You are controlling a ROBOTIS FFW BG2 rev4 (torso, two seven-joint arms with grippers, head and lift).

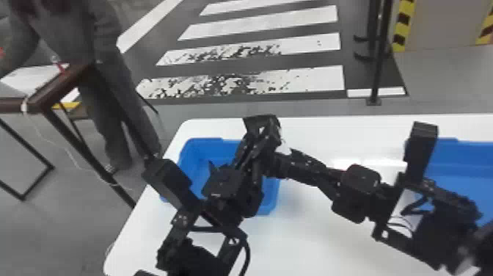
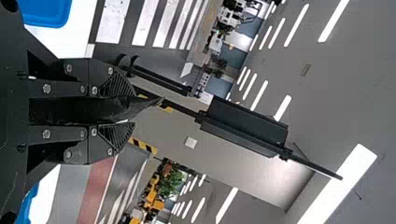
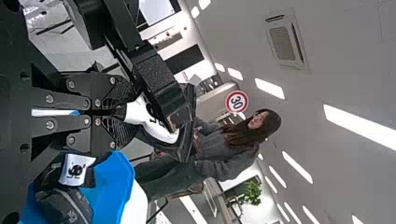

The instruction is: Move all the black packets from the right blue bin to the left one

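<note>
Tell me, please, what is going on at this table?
The robot's job is moving black packets into the left blue bin. Its right hand grips a packet with white print near that bin, where other packets lie. Its left hand is closing on that same packet to take it over. It has not been let go yet.

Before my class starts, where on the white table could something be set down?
Bare white tabletop borders the black right arm, behind and in front, between the blue plastic left bin and right bin. The left bin is crowded: both black arms hang over it.
</note>
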